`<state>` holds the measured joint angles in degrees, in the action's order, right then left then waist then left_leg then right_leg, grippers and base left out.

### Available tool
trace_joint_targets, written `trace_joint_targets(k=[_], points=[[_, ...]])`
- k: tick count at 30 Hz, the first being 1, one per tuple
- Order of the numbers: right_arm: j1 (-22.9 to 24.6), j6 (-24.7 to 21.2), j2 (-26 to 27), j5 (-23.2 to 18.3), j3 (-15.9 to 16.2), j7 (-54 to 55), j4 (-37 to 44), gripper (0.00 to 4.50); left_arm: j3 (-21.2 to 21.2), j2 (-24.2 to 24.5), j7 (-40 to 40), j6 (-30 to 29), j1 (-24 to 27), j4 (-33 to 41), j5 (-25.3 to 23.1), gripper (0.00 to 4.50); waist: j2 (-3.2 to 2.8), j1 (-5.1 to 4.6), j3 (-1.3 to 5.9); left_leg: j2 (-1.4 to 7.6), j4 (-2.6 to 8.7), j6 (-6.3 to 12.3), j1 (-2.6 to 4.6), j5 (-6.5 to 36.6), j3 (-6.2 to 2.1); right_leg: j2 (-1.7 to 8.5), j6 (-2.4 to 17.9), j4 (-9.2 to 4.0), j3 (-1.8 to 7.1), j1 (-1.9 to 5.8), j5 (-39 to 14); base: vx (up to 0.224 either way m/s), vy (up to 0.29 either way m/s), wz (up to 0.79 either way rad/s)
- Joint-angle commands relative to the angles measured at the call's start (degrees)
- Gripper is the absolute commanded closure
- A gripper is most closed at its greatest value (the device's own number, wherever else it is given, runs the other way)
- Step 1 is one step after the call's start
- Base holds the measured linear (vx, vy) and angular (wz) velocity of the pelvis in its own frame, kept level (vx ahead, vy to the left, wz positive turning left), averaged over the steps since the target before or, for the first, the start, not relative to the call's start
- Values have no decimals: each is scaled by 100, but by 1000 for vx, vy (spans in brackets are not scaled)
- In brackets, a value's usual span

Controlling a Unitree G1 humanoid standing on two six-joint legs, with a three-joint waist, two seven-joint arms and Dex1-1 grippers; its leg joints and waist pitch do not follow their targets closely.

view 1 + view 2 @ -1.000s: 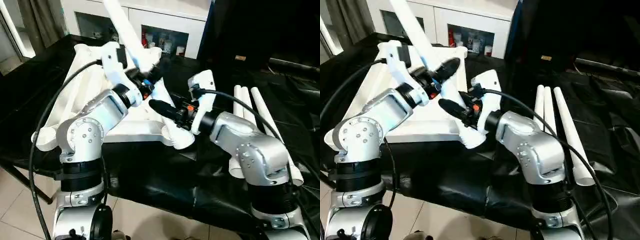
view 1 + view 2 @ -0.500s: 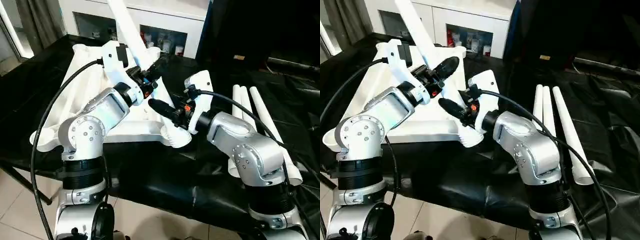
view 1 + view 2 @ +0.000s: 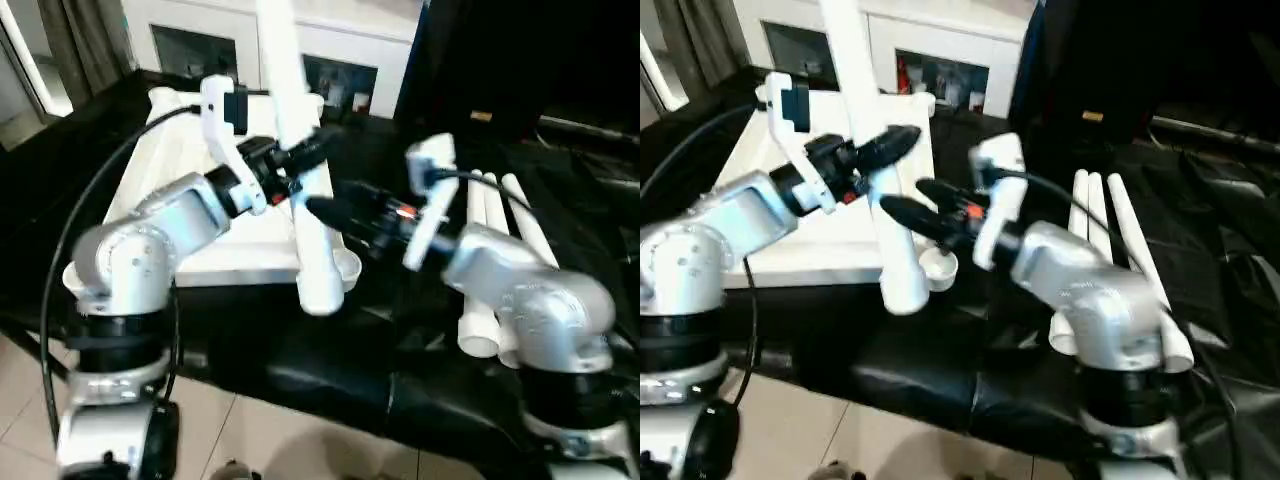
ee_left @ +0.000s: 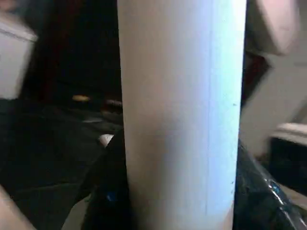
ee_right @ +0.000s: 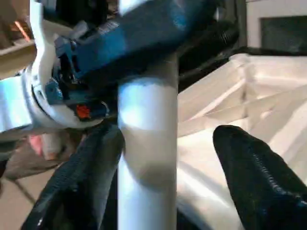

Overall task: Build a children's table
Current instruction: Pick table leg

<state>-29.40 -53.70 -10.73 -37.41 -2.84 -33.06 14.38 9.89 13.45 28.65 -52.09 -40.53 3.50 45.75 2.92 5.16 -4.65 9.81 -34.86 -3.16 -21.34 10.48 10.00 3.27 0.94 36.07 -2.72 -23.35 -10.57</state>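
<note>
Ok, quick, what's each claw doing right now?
Left claw: closed on the upright table leg.
Right claw: open, fingers on either side of that same leg.

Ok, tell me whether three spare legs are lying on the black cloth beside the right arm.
Yes, three white legs lie side by side on the black cloth, just beyond the right arm.

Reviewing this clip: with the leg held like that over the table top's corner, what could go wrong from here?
The leg is held upright by the left end effector, its lower end beside the corner socket rather than in it; pushing down now could miss the socket. The right end effector stands open around the leg, so the grip could slip. The table top lies near the edge, so a push might shift it.
</note>
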Motion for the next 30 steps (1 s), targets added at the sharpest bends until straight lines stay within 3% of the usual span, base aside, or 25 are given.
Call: trace_joint_targets(k=[1, 2, 6, 9, 14, 18, 21, 23, 26, 30], points=[[19, -168, -80, -180, -74, -80, 182, 110, 13, 22, 212, -75, -182, 88, 225, 264, -35, 15, 486, 244, 372, -188, 71, 555, -73, 422, 791, -401, 283, 340, -930, 0, 0, 0], [107, -414, -192, -299, 10, -169, 266, 110, 106, 14, 415, -61, -325, 55, 399, 264, -23, 6, 481, 241, 378, -180, 57, 547, -78, 419, 810, -400, 280, 345, -936, 0, 0, 0], [216, -559, -242, -298, 181, -174, 356, 110, 274, -71, 487, -17, -512, -20, 633, 265, -17, 22, 476, 239, 371, -194, 50, 573, -77, 437, 818, -426, 279, 352, -1101, 0, 0, 0], [240, -661, -176, -394, 169, -79, 375, 138, 398, -126, 528, -55, -584, -46, 878, 265, -26, 19, 477, 237, 374, -243, 43, 629, -86, 436, 813, -431, 273, 355, -1212, 0, 0, 0], [243, -710, -179, -445, 180, 14, 347, 185, 291, -22, 743, -64, -523, -60, 855, 265, -33, 27, 481, 247, 380, -272, 65, 643, -87, 427, 703, -436, 275, 333, -1282, 0, 0, 0], [228, -680, -154, -401, 193, 45, 302, 191, 212, 13, 775, -56, -465, -40, 792, 265, -30, 28, 482, 253, 385, -299, 63, 641, -89, 435, 708, -426, 277, 336, -1245, 0, 0, 0], [205, -602, -150, -302, 227, 113, 188, 194, 95, 18, 763, 2, -400, -36, 700, 265, 60, 22, 479, 255, 384, -266, 53, 593, -75, 438, 668, -434, 279, 337, -1280, 0, 0, 0], [181, -581, -151, -289, 253, 125, 148, 194, 65, 24, 763, 42, -378, -32, 645, 265, 32, 32, 478, 256, 386, -270, 57, 585, -79, 444, 647, -428, 280, 335, -1327, 0, 0, 0], [123, -548, -121, -294, 257, 176, 112, 194, 53, 37, 760, 48, -333, -12, 626, 265, 36, 22, 479, 254, 382, -276, 54, 591, -78, 440, 600, -435, 282, 330, -1353, 0, 0, 0], [89, -394, -11, -229, 231, 324, 110, 194, -8, 80, 650, 62, -272, 14, 499, 265, -23, 14, 484, 254, 390, -331, 62, 632, -86, 431, 650, -428, 280, 322, -1234, 0, 0, 0]])
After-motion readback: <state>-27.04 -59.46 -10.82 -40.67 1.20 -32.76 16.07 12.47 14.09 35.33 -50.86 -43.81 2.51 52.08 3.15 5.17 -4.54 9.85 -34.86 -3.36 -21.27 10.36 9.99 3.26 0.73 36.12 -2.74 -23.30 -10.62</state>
